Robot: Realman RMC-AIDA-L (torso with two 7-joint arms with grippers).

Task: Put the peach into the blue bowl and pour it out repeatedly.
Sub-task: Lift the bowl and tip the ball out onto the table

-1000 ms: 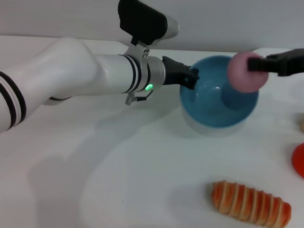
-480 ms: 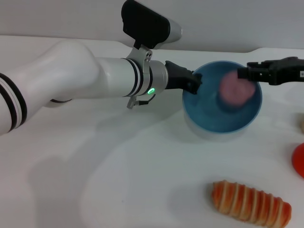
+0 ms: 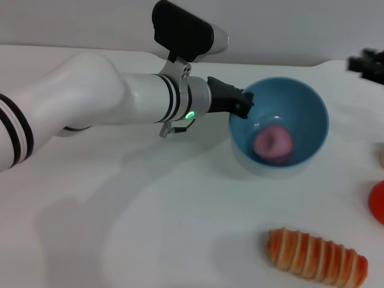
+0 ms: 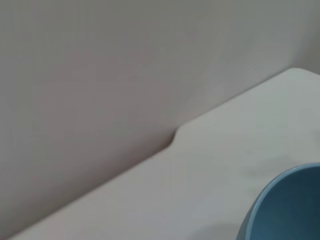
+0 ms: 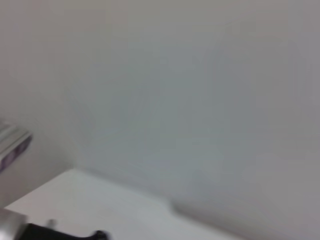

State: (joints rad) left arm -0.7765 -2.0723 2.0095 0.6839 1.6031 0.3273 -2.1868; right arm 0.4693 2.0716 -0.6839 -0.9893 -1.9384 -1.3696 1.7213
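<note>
The blue bowl [image 3: 303, 114] stands on the white table right of centre, and its rim also shows in the left wrist view [image 4: 287, 207]. The pink peach [image 3: 273, 144] lies free on the bowl's bottom. My left gripper [image 3: 242, 104] reaches in from the left, and its dark fingers are closed on the bowl's back-left rim. My right gripper [image 3: 369, 62] shows only as a dark tip at the far right edge, above and well clear of the bowl, with nothing visible in it.
A long orange-striped bread-like item [image 3: 316, 257] lies at the front right. A red-orange round object [image 3: 378, 201] is cut off by the right edge. The table's back edge and a grey wall lie behind the bowl.
The right gripper let go of the peach over the bowl and drew back to the right. The peach dropped to the bowl's bottom. The left arm barely moved.
</note>
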